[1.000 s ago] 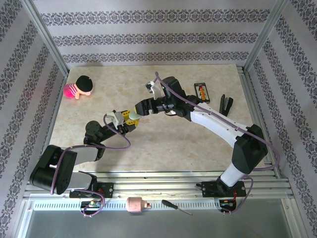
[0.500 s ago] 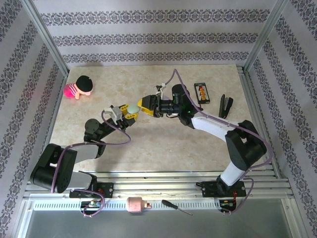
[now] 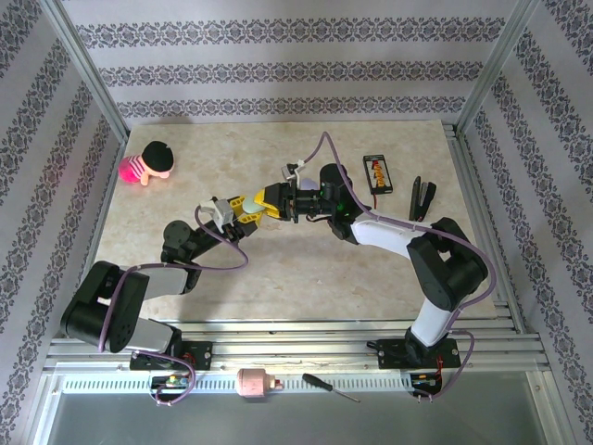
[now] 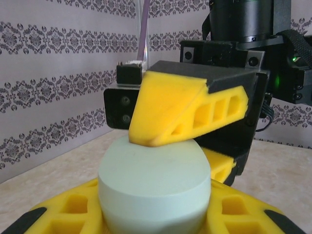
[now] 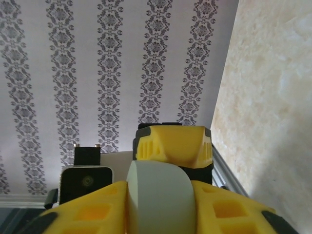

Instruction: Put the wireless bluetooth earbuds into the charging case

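a: entry, left to right. far left of the table (image 3: 306, 269)?
b: a pink doll with a black cap (image 3: 146, 163), lying near the left wall, well apart from both arms.
a: left claw?
b: the left claw (image 3: 245, 213) is over mid-table, narrow, clamped on the pale green charging case (image 4: 155, 183). in its wrist view the case sits between its two yellow fingers (image 4: 63, 217), rounded face up, held off the table top.
a: right claw?
b: the right claw (image 3: 265, 201) meets the left one nose to nose, closed narrow on the same case. one right finger (image 4: 180, 109) presses on the case's top; the other sits lower, behind it. in the right wrist view the case lies between that claw's own pads.
a: lid up or down?
b: cannot tell.
a: further right?
b: a black card with orange marks (image 3: 377, 172) lies flat on the table, then a black clip-like tool (image 3: 422, 197) near the right edge. both are well apart from the claws.
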Tool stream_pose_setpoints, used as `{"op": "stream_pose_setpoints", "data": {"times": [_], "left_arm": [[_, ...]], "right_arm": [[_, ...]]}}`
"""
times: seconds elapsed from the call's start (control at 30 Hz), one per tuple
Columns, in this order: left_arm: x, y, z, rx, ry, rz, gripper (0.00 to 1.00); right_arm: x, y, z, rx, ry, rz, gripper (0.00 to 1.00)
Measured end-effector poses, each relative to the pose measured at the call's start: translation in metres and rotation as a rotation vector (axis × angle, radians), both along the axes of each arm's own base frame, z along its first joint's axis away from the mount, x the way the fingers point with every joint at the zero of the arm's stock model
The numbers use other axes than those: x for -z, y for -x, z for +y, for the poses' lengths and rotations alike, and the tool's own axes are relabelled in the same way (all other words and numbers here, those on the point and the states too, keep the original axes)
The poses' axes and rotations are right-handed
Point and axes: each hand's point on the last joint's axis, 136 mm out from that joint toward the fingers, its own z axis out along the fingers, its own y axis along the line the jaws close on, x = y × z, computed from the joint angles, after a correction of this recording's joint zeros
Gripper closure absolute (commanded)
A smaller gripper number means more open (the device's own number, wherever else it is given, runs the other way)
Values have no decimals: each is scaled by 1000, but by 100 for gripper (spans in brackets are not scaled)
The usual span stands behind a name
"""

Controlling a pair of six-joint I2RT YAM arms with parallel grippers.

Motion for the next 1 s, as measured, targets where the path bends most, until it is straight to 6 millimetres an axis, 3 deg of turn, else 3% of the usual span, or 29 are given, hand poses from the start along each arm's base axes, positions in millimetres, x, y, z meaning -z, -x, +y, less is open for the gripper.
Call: {"op": "stream_pose_setpoints", "data": {"times": [0.1, 0.23, 0.37, 0.53, 0.77, 1.0], "left_arm": [[1, -1, 0, -1, -2, 0, 66], [1, 0, -1, -2, -10, -12, 39], [6, 1, 0, -9, -25, -9, 23], [20, 11, 1, -9, -94, 39, 16], [42, 32, -14, 57, -269, 120, 3], [67, 37, -13, 62, -389, 217, 1]], "right_arm": [[1, -1, -1, 3, 0, 8, 78], [4, -1, -1, 8, 14, -9, 78], [24, -6, -8, 42, 108, -49, 77], [46, -25, -34, 142, 250, -114, 76], [99, -47, -75, 252, 516, -153, 74], [153, -54, -85, 246, 649, -121, 71]]}}
